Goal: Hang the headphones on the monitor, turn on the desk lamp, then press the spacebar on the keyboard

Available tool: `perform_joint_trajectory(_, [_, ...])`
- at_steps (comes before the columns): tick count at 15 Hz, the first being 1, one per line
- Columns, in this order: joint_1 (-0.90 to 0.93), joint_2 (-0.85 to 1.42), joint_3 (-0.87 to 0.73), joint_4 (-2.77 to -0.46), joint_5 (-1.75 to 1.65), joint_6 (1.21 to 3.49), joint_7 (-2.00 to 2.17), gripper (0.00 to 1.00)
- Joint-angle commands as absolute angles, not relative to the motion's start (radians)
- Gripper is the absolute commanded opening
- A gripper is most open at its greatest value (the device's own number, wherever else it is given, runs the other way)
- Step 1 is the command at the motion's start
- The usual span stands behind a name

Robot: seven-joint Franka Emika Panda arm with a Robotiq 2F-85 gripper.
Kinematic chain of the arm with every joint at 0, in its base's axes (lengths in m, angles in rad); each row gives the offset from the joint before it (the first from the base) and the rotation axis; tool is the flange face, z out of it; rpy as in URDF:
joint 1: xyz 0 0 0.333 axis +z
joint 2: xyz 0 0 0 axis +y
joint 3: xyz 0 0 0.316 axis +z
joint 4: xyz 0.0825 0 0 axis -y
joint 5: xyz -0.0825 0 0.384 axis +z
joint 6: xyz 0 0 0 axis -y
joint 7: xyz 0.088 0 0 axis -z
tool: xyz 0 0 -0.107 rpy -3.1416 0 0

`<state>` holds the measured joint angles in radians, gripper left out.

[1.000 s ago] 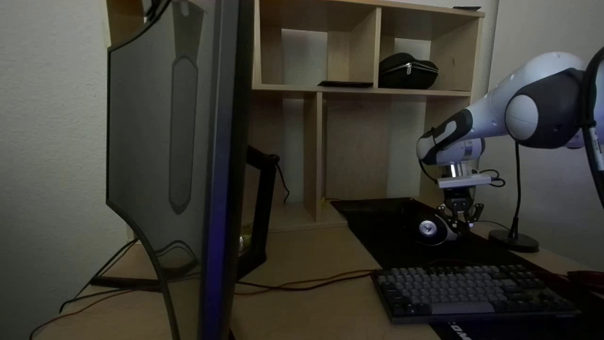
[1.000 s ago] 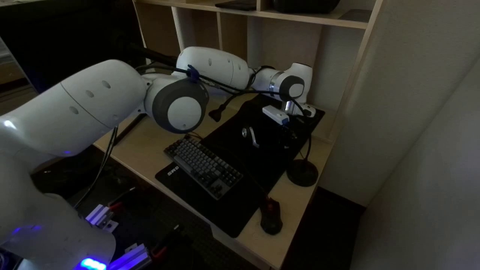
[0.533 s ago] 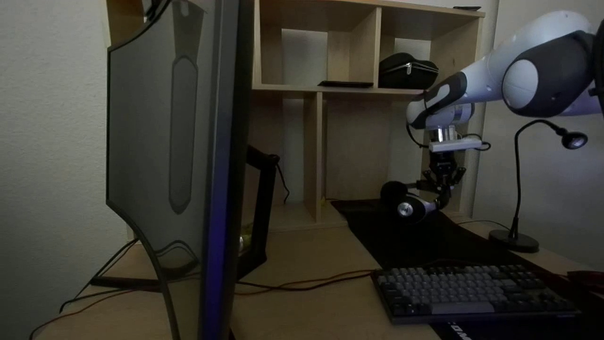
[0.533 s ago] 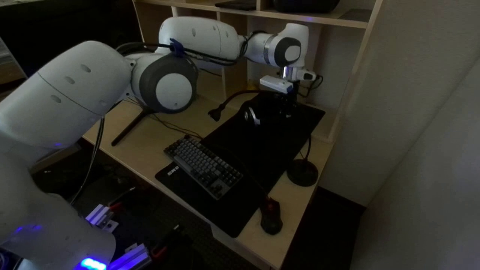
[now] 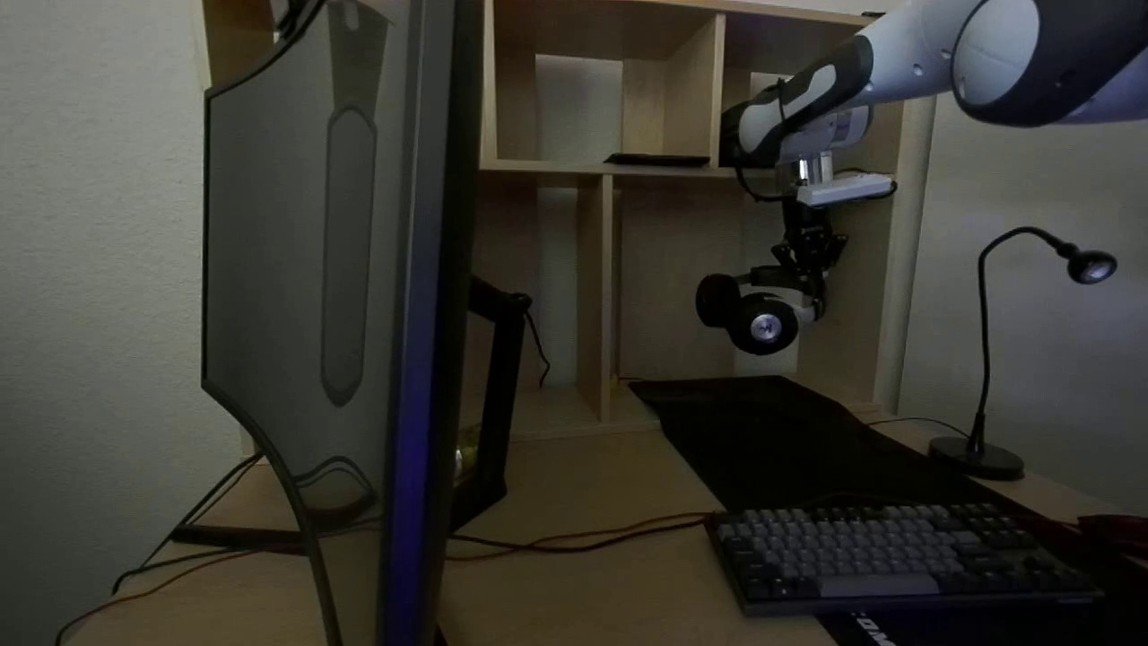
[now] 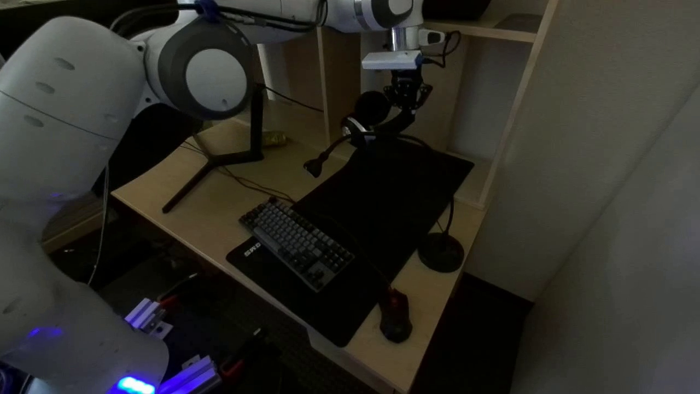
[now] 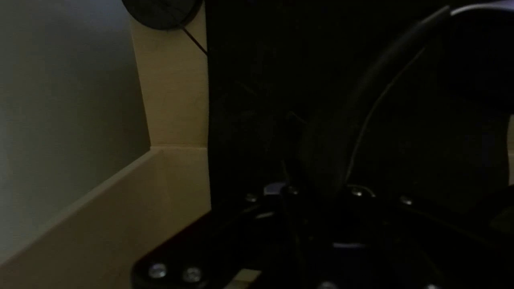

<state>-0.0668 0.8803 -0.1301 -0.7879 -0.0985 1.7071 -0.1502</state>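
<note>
Passing, in an exterior view, from the monitor (image 5: 359, 314) at near left and keyboard (image 5: 883, 556) at near right, beyond the desk lamp (image 5: 976, 459), to the gripper (image 5: 813, 271) at far right, pinched narrow on the headphones (image 5: 762, 323) by their band (image 7: 369, 92), aloft over the mat (image 5: 780, 449). Probably midway through the hanging step. Next, carry left and nearer, high enough to settle the band over the monitor.

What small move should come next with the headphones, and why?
Probably lift the headphones a little higher before crossing to the monitor: the hand grips their band above the mat, but in an exterior view they hang lower than the monitor's upper part.
</note>
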Motion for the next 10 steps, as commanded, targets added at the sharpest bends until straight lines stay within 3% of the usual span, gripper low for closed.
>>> perform_joint_trajectory(1, [0.007,0.698,-0.156,-0.978,-0.218,1.686,-0.244,0.04])
perform_joint_trajectory(10, [0.026,0.312,-0.037,-1.347,-0.146,1.750,-0.512,0.04])
